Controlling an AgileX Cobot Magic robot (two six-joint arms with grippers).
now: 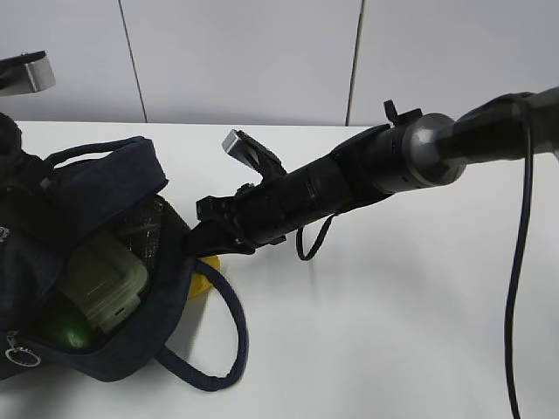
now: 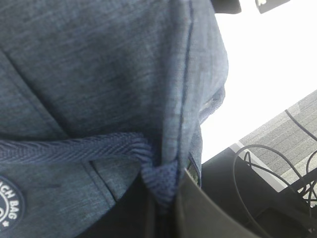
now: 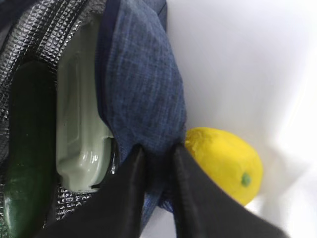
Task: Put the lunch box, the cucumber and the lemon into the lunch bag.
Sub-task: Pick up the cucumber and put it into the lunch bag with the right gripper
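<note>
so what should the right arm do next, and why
Probably let go of the lunch bag wall and go for the lemon. The right gripper is pinched on the bag's fabric edge, while the lunch box and cucumber already lie inside. The lemon sits on the table just outside that wall, the only item not yet packed.

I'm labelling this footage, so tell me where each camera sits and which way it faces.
Exterior: across the table, slanting down at the open lunch bag; the right arm reaches across to its rim.
Left wrist: pressed against the bag's outer fabric; the left claw pinches a fold.
Right wrist: looks down the right claw, which pinches the rim between lunch box and lemon.
Shared: exterior and right wrist both show box, cucumber and lemon.
</note>
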